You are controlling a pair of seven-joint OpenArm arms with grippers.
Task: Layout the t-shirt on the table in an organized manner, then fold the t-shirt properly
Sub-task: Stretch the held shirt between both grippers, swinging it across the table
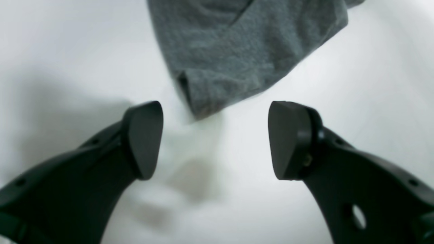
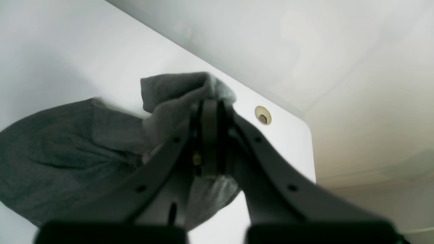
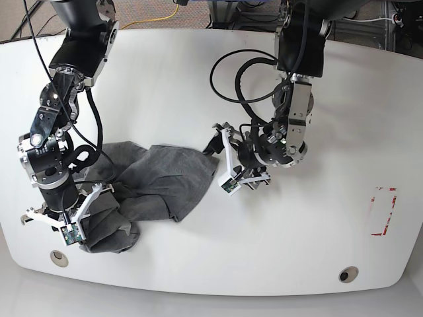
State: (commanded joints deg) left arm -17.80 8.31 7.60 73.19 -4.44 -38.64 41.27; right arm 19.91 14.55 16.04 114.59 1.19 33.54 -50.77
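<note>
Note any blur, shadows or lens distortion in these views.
Left wrist view: soft grey shadows on the table, the t-shirt's near corner blurred; right wrist view: right gripper dark and out of focus; base view: table edge bowed, likely lens distortion.

A yellow cable (image 3: 158, 19) curves along the base view's top.

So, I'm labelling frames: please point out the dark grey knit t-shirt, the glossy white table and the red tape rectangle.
T-shirt (image 3: 168, 178): base view, spread middle.
Table (image 3: 297, 244): base view, bare top.
Tape rectangle (image 3: 390, 214): base view, right strip.
</note>
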